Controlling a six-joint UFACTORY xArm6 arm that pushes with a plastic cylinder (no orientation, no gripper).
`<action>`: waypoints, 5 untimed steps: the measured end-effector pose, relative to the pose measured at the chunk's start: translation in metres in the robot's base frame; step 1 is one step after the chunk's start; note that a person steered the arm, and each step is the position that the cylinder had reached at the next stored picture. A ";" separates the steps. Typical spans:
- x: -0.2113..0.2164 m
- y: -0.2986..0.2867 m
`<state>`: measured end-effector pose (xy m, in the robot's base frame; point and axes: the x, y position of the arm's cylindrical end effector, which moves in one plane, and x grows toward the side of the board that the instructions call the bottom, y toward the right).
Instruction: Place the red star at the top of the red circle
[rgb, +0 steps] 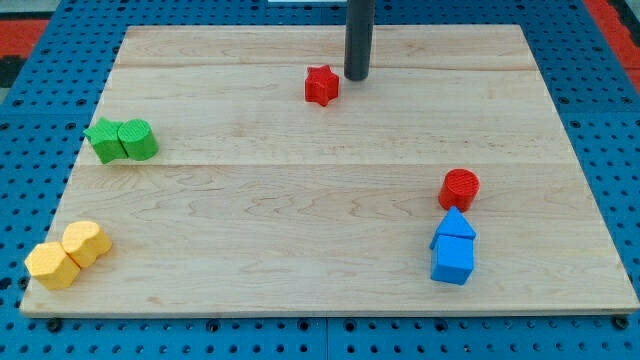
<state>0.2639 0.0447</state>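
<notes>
My tip (357, 76) sits just right of the red star (321, 85) near the worktop's (300, 250) top edge, poorly placed for pushing it toward the red circle (460, 188), lower right. No gripper exists.

I have one camera only — it looks down at a slant onto the wooden worktop (320, 260) from beyond its bottom edge, facing the far edge at the view's top. It sits far enough back that all four worktop edges show, with blue pegboard (600, 150) around them. My rod enters past the far edge — its upper part is cropped.
</notes>
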 end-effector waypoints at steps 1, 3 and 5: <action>0.001 -0.077; 0.072 0.014; 0.025 0.042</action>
